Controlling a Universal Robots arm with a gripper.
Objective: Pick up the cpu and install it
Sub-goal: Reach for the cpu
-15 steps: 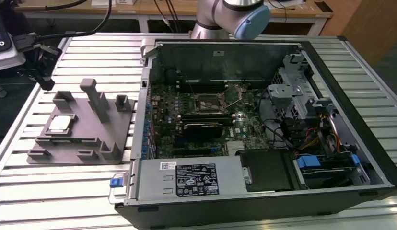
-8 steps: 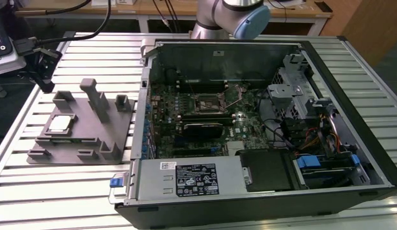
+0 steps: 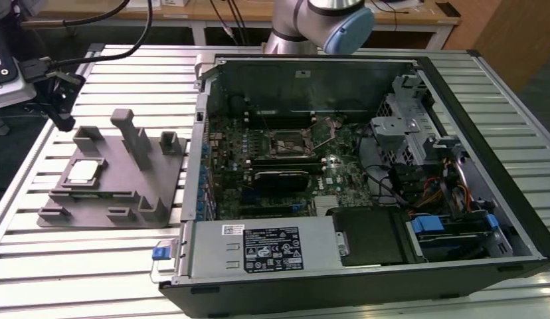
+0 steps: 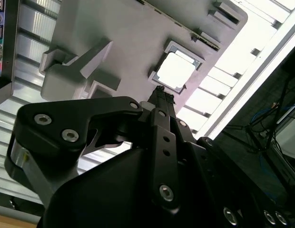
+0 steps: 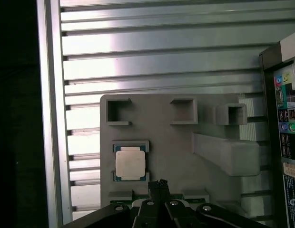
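We saw one cpu (image 5: 130, 163) in one grey fixture (image 5: 176, 137); our one pincer (image 5: 159, 183) hovered near it, pressed together, empty.

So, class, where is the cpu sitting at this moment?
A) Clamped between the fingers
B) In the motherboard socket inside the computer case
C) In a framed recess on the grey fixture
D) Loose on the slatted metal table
C: in the first wrist view the cpu lies flat in its recess on the grey fixture, with the gripper beside it, holding nothing.
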